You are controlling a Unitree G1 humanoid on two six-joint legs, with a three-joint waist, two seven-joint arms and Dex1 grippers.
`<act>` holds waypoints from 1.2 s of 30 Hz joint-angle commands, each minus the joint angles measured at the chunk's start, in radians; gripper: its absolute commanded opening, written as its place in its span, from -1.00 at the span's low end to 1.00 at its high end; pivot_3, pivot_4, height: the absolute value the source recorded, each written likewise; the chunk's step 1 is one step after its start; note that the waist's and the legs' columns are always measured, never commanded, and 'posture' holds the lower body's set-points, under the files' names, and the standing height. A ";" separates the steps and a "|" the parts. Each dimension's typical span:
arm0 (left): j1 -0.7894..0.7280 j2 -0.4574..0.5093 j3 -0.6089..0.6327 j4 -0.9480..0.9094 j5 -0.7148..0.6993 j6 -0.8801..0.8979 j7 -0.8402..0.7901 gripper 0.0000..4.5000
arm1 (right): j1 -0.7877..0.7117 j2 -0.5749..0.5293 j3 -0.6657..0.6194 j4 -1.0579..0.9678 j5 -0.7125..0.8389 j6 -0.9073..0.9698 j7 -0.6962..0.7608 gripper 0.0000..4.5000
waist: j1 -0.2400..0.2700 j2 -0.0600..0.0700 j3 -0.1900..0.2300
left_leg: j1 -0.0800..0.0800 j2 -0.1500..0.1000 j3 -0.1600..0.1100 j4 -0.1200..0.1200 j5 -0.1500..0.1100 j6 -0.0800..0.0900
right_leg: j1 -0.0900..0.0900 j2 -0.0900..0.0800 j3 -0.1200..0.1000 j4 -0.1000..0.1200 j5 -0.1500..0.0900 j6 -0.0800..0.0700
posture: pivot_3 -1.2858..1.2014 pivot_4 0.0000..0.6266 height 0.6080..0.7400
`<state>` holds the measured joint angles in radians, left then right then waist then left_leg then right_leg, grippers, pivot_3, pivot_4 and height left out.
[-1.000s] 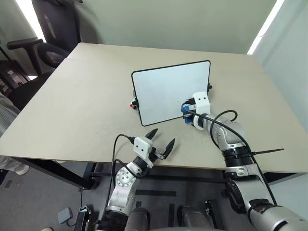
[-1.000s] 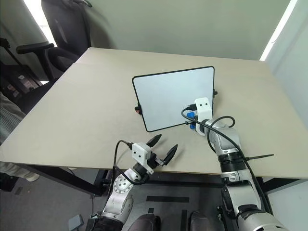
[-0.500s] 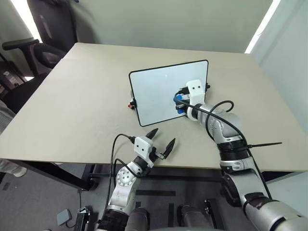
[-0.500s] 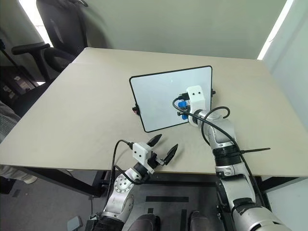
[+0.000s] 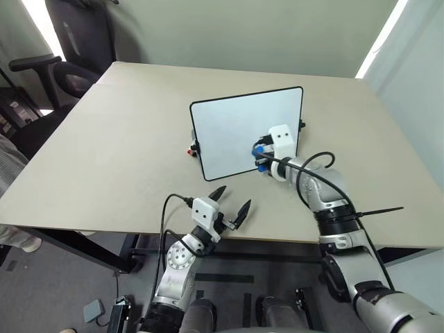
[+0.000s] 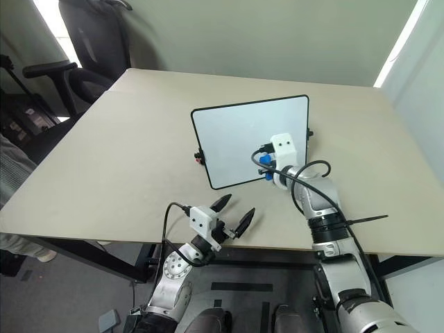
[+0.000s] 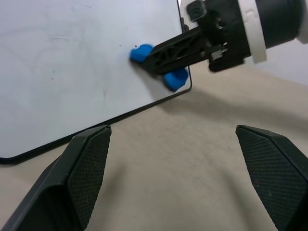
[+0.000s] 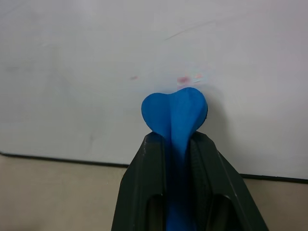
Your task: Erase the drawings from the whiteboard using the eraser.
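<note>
Nearest to us, the left pincer point(image 5: 232, 207) hangs at the near edge of the counter point(image 5: 104, 159), its two black fingers point(image 7: 77, 168) spread well apart with nothing between them, and it points toward the board. Farther in, the right pincer point(image 5: 259, 155) is clamped tight on the eraser point(image 8: 175, 118), a bright blue block squeezed so that it bulges out past the fingertips. We note the eraser pressed against the face of the whiteboard point(image 5: 236, 125) near its lower right corner, just above the black frame. The whiteboard stands tilted back on the counter, roughly mid-counter. Of the drawings point(image 8: 183, 79) we see only a faint pinkish smear and a few specks just beyond the eraser in the right wrist view; the rest of the surface reads white with light grey streaks. A small red-and-black object point(image 5: 192, 148) sits at the board's left edge; we cannot tell what it is. Beyond the far left corner of the counter stands a black office chair point(image 5: 76, 41).
</note>
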<state>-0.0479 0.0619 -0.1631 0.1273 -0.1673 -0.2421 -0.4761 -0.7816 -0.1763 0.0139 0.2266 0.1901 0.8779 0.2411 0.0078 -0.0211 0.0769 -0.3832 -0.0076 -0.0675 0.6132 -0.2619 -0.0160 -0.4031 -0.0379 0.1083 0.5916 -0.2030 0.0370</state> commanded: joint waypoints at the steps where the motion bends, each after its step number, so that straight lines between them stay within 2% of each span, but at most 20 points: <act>1: -0.005 -0.004 0.000 -0.033 -0.003 -0.018 -0.002 1.00 | -0.036 -0.013 -0.032 -0.009 -0.011 -0.033 -0.022 -0.84 | -0.001 0.000 0.000 | 0.000 0.000 0.000 0.000 0.000 0.000 | 0.000 0.000 0.000 0.000 0.000 0.000 | 0.03 -0.52 1.00; 5: -0.006 -0.006 0.000 -0.032 -0.002 -0.017 -0.002 1.00 | -0.038 0.007 -0.018 -0.013 -0.012 -0.033 -0.024 -0.84 | -0.001 0.000 0.000 | 0.000 0.000 0.000 0.000 0.000 0.000 | 0.000 0.001 0.000 0.001 0.001 0.002 | 0.03 -0.52 1.00; 8: -0.005 -0.006 0.000 -0.033 -0.002 -0.017 -0.002 1.00 | -0.041 0.038 0.007 -0.025 -0.011 -0.024 -0.017 -0.84 | -0.004 0.000 0.000 | 0.000 0.001 0.000 0.000 0.002 0.003 | 0.000 0.002 -0.001 0.000 0.005 0.011 | 0.03 -0.52 1.00; 13: -0.002 -0.006 0.001 -0.039 -0.002 -0.017 0.001 1.00 | -0.029 0.089 0.064 -0.050 -0.012 -0.017 0.000 -0.84 | -0.014 0.000 0.000 | 0.001 0.001 0.000 0.000 0.003 0.009 | -0.002 0.002 -0.002 -0.003 0.006 0.012 | 0.03 -0.52 1.00; 19: -0.002 -0.004 0.005 -0.042 -0.004 -0.016 0.001 1.00 | -0.041 0.117 0.082 -0.078 -0.007 -0.008 0.010 -0.84 | -0.013 0.000 0.000 | 0.002 0.001 -0.001 0.000 -0.003 0.000 | -0.006 0.002 -0.002 -0.003 0.008 0.010 | 0.03 -0.52 1.00; 25: -0.003 -0.006 0.005 -0.040 -0.005 -0.015 0.002 1.00 | -0.048 0.100 0.076 -0.076 -0.013 0.000 0.023 -0.84 | -0.010 0.000 0.000 | 0.001 0.000 -0.001 0.001 -0.004 0.000 | -0.008 0.002 -0.002 -0.004 0.010 0.005 | 0.03 -0.52 1.00; 32: 0.001 -0.011 0.003 -0.041 -0.002 -0.019 0.005 1.00 | -0.059 0.006 0.010 -0.009 -0.023 -0.028 0.017 -0.84 | 0.000 0.000 0.000 | 0.001 0.000 -0.001 0.001 -0.005 0.000 | -0.008 0.002 -0.003 -0.006 0.012 0.001 | 0.03 -0.52 1.00; 36: -0.001 -0.012 0.004 -0.038 -0.001 -0.020 0.006 1.00 | -0.062 -0.012 -0.007 0.007 -0.024 -0.036 0.010 -0.84 | 0.000 0.000 0.000 | 0.001 0.000 -0.001 0.002 -0.004 0.001 | -0.008 0.002 -0.003 -0.007 0.014 -0.001 | 0.03 -0.52 1.00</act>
<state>-0.0457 0.0583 -0.1551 0.1244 -0.1673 -0.2421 -0.4731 -0.8173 -0.1848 0.0195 0.2486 0.1697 0.8639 0.2582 0.0082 -0.0212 0.0767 -0.3826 -0.0076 -0.0684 0.6147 -0.2664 -0.0154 -0.4102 -0.0355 0.1053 0.5850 -0.1889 0.0371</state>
